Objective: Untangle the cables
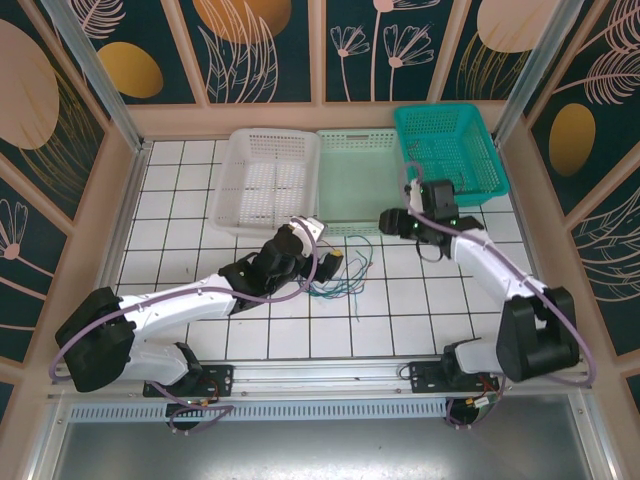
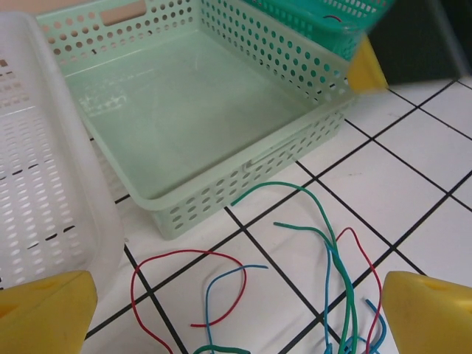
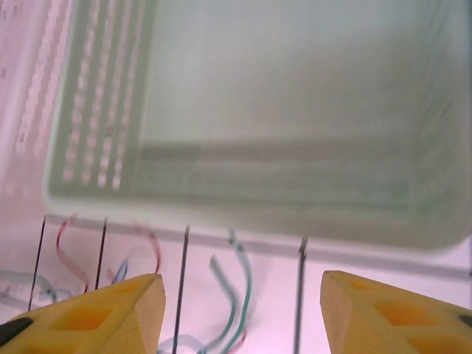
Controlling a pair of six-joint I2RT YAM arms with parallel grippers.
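Your thin, bendy cables (image 1: 340, 285) in red, green and blue lie loose on the counter (image 1: 200, 200). They are just in front of the pale green plastic basket (image 1: 360, 185). They look like skinny strings.

In the left wrist view the cables (image 2: 341, 287) curl and cross each other. A red one makes a big loop and a blue one bends inside it. Green and blue ones run close together and twist. In the right wrist view the cables (image 3: 236, 295) are blurry, so you cannot tell how they cross there.

Your left end effector (image 1: 325, 258) hangs over the cables. Its yellow fingers (image 2: 44, 313) are spread wide with nothing between them. Your right end effector (image 1: 392, 220) is by the front right part of the pale green basket. Its yellow fingers (image 3: 110, 313) stand apart with an empty gap and hold nothing.

Three baskets sit in a row at the far side of the counter. The white plastic basket (image 1: 232, 190) has walls full of little slots. The pale green one has round holes in its walls and a smooth, flat floor. The bright teal plastic basket (image 1: 450, 140), just beside it, has holes too.

The counter is made of shiny white square tiles with dark lines between them. A silver metal rail (image 1: 320, 375) runs along its near edge. The walls (image 1: 260, 50) are dark blue-green. They have pale leaves and flowers, golden round shapes and light wooden frames.
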